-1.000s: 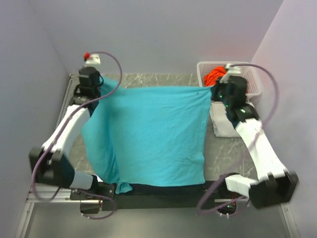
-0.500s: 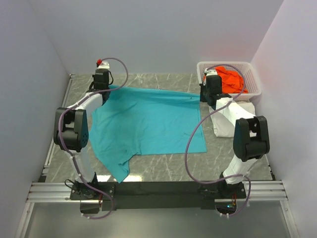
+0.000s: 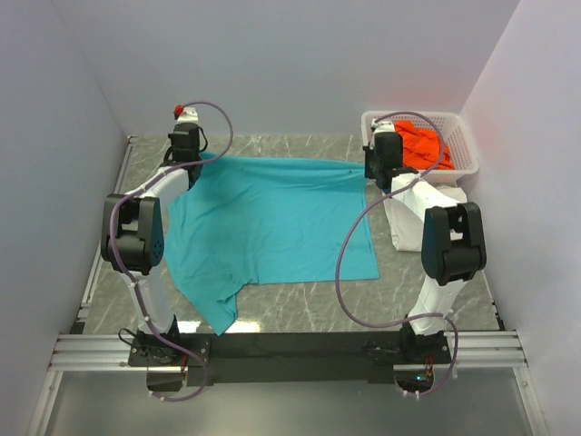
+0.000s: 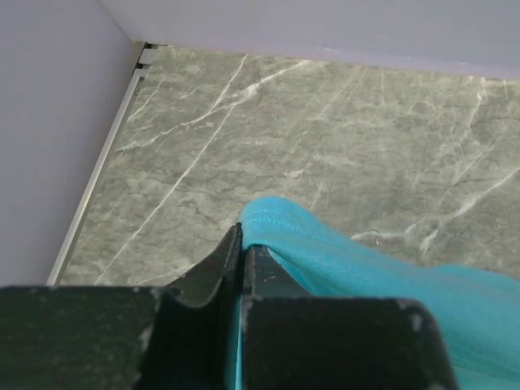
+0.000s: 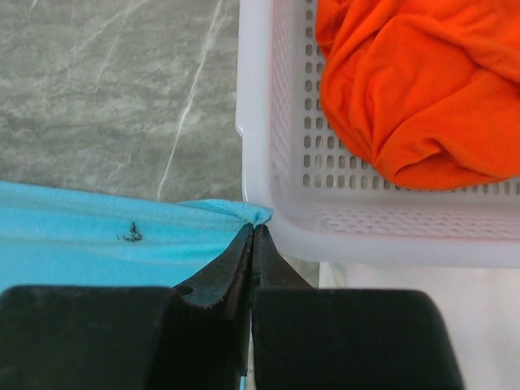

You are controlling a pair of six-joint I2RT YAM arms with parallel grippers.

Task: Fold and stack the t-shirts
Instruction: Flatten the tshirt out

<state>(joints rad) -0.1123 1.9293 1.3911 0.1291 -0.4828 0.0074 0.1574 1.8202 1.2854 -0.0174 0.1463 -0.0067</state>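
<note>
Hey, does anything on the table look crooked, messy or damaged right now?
The teal t-shirt lies askew: its left part juts nearer than the straight near hem, in a wrinkled flap. A small dark mark shows on it near the right end effector. The orange t-shirt sits crumpled in the basket.

By the right edge of the table point(image 3: 300, 311), the right arm point(image 3: 451, 245) covers much of the white t-shirt point(image 3: 402, 236). From the right wrist, the orange t-shirt point(image 5: 406, 89) is cut off at the top and right edges, and a dark speck point(image 5: 130, 234) on the teal t-shirt point(image 5: 73, 248) is too small to identify.
</note>
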